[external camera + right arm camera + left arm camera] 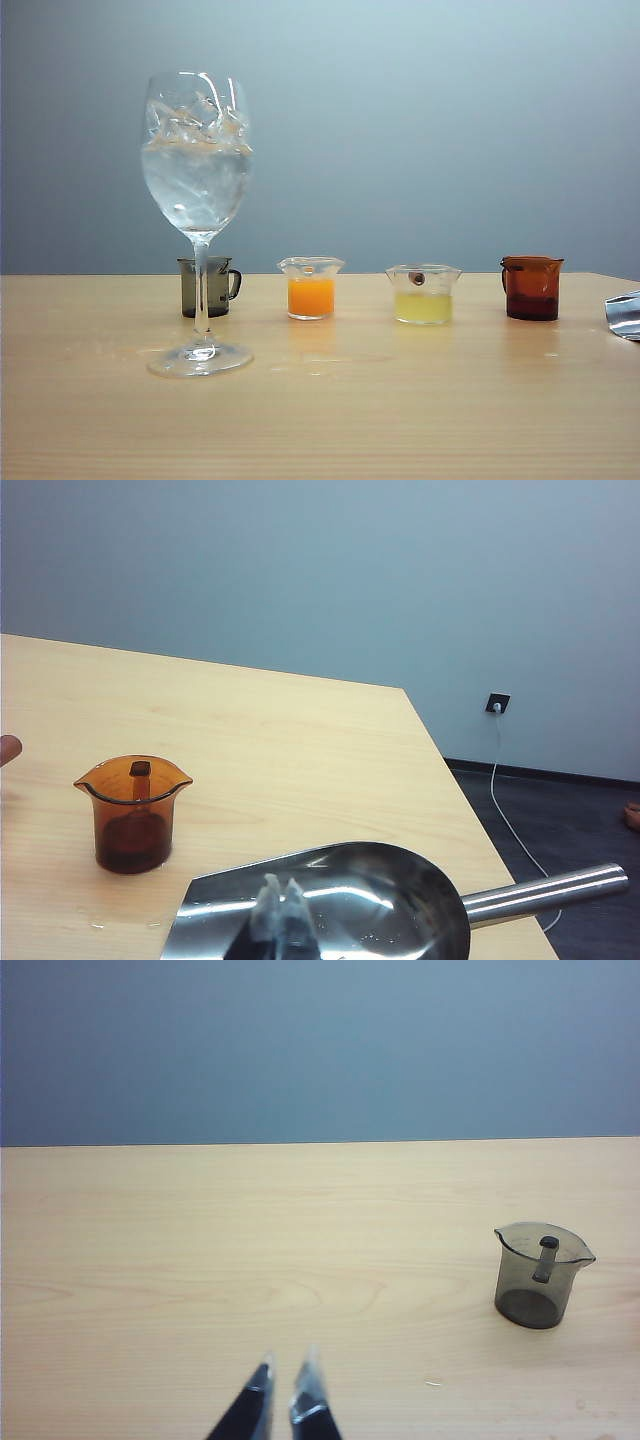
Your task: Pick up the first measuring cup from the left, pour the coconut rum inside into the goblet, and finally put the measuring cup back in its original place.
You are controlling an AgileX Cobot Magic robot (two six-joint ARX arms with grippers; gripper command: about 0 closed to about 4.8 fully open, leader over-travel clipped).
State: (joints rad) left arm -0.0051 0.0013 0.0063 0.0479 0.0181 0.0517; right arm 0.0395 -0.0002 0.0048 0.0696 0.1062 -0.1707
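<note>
Cup (208,287) empty-looking, back behind goblet (198,160). Left hand (285,1385) slightly open, lower centre; right hand (281,905) together over scoop (340,900). Retract arms slowly, clear of glassware.

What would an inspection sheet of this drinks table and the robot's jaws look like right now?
Surface: pale wooden table, faint wet marks near the goblet foot.
Job's things: tall clear stemmed goblet holding ice and clear liquid; small smoky-grey handled measuring cup upright behind it, looks empty.
Clutter: clear cup of orange liquid, clear cup of pale yellow liquid, amber-brown handled cup, shiny steel scoop at the right edge.
Grippers: left gripper jaws slightly open, empty, low over bare table; right gripper jaws shut, empty, above the scoop.
Cables: white cable from a wall socket.
Surroundings: plain grey-blue wall.
</note>
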